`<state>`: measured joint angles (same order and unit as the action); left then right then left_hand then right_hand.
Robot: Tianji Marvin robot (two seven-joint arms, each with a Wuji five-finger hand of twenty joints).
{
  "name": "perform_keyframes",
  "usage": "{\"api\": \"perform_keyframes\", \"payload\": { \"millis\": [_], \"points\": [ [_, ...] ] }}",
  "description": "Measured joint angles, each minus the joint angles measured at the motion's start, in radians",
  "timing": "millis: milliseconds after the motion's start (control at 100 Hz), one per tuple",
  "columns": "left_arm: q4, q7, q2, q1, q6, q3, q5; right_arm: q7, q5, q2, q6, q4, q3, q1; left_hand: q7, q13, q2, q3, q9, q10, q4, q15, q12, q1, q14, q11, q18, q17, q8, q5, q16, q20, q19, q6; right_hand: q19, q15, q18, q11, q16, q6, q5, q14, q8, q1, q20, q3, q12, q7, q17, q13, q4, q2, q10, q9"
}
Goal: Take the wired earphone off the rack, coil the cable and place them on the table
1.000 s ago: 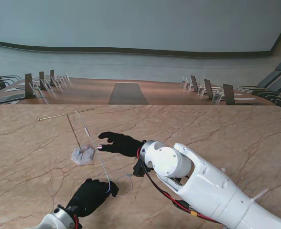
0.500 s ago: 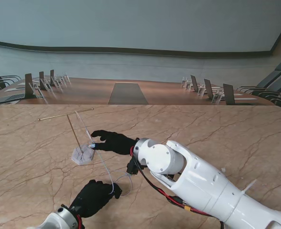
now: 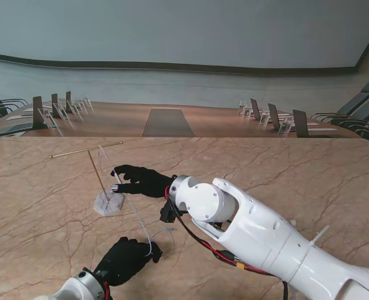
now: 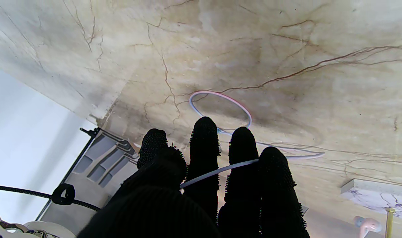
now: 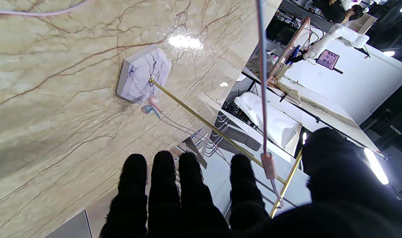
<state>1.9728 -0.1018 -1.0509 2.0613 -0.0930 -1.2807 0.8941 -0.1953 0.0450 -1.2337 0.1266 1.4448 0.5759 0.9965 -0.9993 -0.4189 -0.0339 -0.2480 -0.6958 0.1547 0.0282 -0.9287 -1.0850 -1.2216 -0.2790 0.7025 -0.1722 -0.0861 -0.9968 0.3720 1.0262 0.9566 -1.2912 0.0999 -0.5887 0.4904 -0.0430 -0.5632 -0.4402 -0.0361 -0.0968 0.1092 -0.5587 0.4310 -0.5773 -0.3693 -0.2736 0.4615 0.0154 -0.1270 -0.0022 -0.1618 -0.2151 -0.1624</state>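
The rack is a thin gold T-bar (image 3: 87, 150) on a marbled hexagonal base (image 3: 108, 203), left of centre. The pale earphone cable (image 3: 129, 203) runs from the bar's right end down to my left hand (image 3: 128, 259), which is shut on it; the cable (image 4: 220, 170) crosses the black fingers (image 4: 204, 138). A loop of cable (image 4: 220, 109) lies on the table beyond them. My right hand (image 3: 141, 181) is open beside the post, fingertips (image 3: 117, 187) close to it. In the right wrist view the cable (image 5: 262, 82) and its splitter (image 5: 268, 165) hang between thumb (image 5: 333, 158) and fingers. An earbud (image 5: 151, 107) dangles by the base (image 5: 143, 77).
The table is tan veined marble (image 3: 284, 169); its far edge meets a darker wooden conference table (image 3: 166, 122) with chairs on both sides. My white right forearm (image 3: 253, 231) reaches across the near middle of the table.
My right hand has slid left, from beside the base to the post, fingertips now near the hanging cable. My left hand has kept its hold and barely shifted.
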Motion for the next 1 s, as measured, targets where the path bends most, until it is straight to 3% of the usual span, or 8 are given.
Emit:
{"api": "perform_keyframes", "payload": {
  "millis": [190, 320, 410, 510, 700, 870, 930, 1000],
  "points": [
    [0.000, -0.013, 0.002, -0.008, 0.006, 0.006, -0.002, 0.016, -0.001, -0.009, -0.006, -0.012, 0.000, -0.005, 0.000, 0.000, 0.000, 0.000, 0.000, 0.000, 0.000, 0.004, 0.000, 0.000, 0.000, 0.000, 0.000, 0.002, 0.000, 0.000, -0.001, -0.003, 0.004, 0.000, 0.000, 0.013, -0.001, -0.102, 0.000, -0.044, 0.000, 0.000, 0.008, 0.089, -0.001, 0.042, -0.037, 0.213, 0.012, -0.029, 0.000, 0.001, 0.001, 0.000],
    [0.000, -0.014, 0.002, -0.008, 0.009, 0.006, -0.002, 0.019, -0.003, -0.013, -0.007, -0.017, -0.003, -0.009, 0.000, 0.000, 0.000, 0.000, 0.000, 0.000, 0.000, 0.004, 0.000, 0.000, 0.000, 0.000, 0.000, 0.002, 0.000, 0.000, -0.001, -0.012, 0.005, 0.000, 0.000, 0.016, -0.001, -0.123, 0.000, -0.089, 0.000, -0.003, 0.035, 0.186, -0.001, 0.097, -0.039, 0.353, 0.012, -0.039, 0.000, 0.061, 0.010, -0.019],
    [0.000, -0.014, 0.002, -0.008, 0.012, 0.006, -0.001, 0.022, -0.005, -0.015, -0.007, -0.018, -0.004, -0.010, 0.000, 0.000, 0.000, 0.000, 0.000, 0.000, 0.000, 0.005, 0.000, 0.000, 0.001, 0.000, 0.000, 0.002, 0.000, 0.000, -0.002, -0.012, 0.005, 0.000, -0.006, 0.016, -0.001, -0.130, 0.000, -0.126, 0.000, -0.005, 0.162, 0.278, -0.001, 0.119, -0.050, 0.474, 0.022, -0.044, 0.000, 0.103, 0.012, -0.058],
    [0.001, -0.014, 0.002, -0.008, 0.015, 0.006, -0.001, 0.030, -0.003, -0.018, -0.011, -0.022, -0.006, -0.011, 0.000, 0.000, 0.000, 0.000, 0.000, 0.000, 0.000, 0.005, 0.000, 0.000, 0.001, 0.000, 0.000, 0.004, 0.000, 0.000, -0.002, -0.014, 0.005, 0.000, -0.014, 0.025, -0.001, -0.142, 0.000, -0.182, -0.022, -0.008, 0.215, 0.341, 0.000, 0.118, -0.060, 0.572, 0.024, -0.056, 0.000, 0.103, 0.027, -0.107],
    [0.001, -0.014, 0.002, -0.008, 0.015, 0.005, 0.000, 0.045, 0.007, -0.022, -0.026, -0.029, -0.007, -0.011, 0.000, 0.001, 0.000, 0.008, 0.001, 0.000, 0.000, 0.017, 0.000, 0.000, 0.002, -0.013, 0.000, 0.009, 0.037, 0.000, -0.007, -0.024, 0.024, 0.003, -0.044, 0.036, -0.001, -0.139, 0.011, -0.280, -0.168, -0.009, 0.123, 0.359, 0.010, 0.070, -0.061, 0.637, 0.026, -0.072, 0.000, 0.093, 0.062, -0.196],
    [0.002, -0.009, 0.002, -0.005, 0.026, 0.001, 0.001, 0.042, 0.003, -0.022, -0.046, -0.030, 0.000, -0.009, 0.022, 0.041, 0.015, 0.092, 0.019, 0.000, 0.000, 0.057, -0.001, -0.012, 0.006, -0.068, 0.000, 0.038, 0.174, -0.026, -0.037, -0.060, 0.088, 0.004, -0.074, 0.037, -0.001, -0.131, 0.011, -0.278, -0.264, -0.009, 0.068, 0.358, 0.034, -0.047, -0.061, 0.635, 0.025, -0.090, -0.014, 0.032, 0.064, -0.252],
    [0.003, -0.007, 0.001, -0.003, 0.030, -0.002, 0.001, 0.041, 0.004, -0.021, -0.052, -0.029, 0.002, -0.007, 0.031, 0.053, 0.019, 0.182, 0.049, 0.000, 0.000, 0.080, 0.002, -0.012, 0.011, -0.094, 0.001, 0.045, 0.212, -0.038, -0.053, -0.074, 0.112, -0.044, -0.090, 0.039, -0.001, -0.125, 0.011, -0.265, -0.298, -0.007, 0.054, 0.346, 0.042, -0.110, -0.062, 0.630, 0.025, -0.100, -0.015, -0.006, 0.064, -0.290],
    [0.003, -0.004, 0.001, -0.002, 0.032, -0.004, 0.002, 0.039, 0.006, -0.018, -0.061, -0.028, 0.006, -0.004, 0.038, 0.055, 0.020, 0.235, 0.059, 0.000, 0.000, 0.096, 0.022, -0.012, 0.016, -0.102, 0.001, 0.055, 0.245, -0.038, -0.066, -0.089, 0.130, -0.060, -0.111, 0.055, -0.001, -0.125, 0.011, -0.235, -0.347, -0.004, 0.039, 0.326, 0.048, -0.192, -0.065, 0.621, 0.027, -0.121, -0.016, -0.057, 0.063, -0.347]
  ]
}}
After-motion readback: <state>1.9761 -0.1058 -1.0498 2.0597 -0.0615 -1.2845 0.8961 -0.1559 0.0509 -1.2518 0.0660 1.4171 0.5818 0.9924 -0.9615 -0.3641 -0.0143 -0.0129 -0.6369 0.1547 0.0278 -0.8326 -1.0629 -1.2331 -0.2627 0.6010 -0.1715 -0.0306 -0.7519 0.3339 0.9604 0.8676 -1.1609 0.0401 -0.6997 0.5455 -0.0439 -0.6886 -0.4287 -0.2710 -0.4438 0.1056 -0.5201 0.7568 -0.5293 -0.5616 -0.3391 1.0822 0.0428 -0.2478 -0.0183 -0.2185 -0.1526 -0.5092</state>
